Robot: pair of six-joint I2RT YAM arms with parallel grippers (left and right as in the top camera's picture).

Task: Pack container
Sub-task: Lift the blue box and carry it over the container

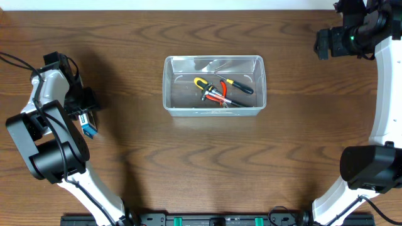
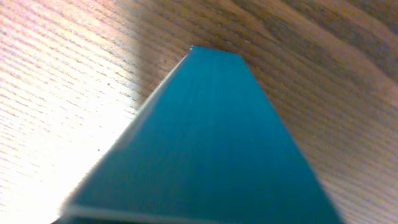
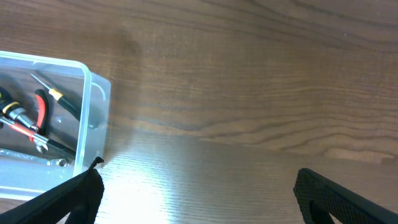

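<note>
Left gripper (image 1: 86,112), grip unreadable, at the box (image 1: 90,127) by the counter's (image 1: 201,169) left edge. I find the container (image 1: 214,108) to its right, long axis left–right. Right gripper (image 3: 199,182) spread, empty.

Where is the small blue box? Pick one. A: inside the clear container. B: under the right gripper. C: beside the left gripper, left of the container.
C: overhead, the blue box lies by the left gripper, well left of the container holding the hand tools.

Small blue-and-white box (image 1: 90,129) (far left); brown wooden table (image 1: 207,163).
</note>
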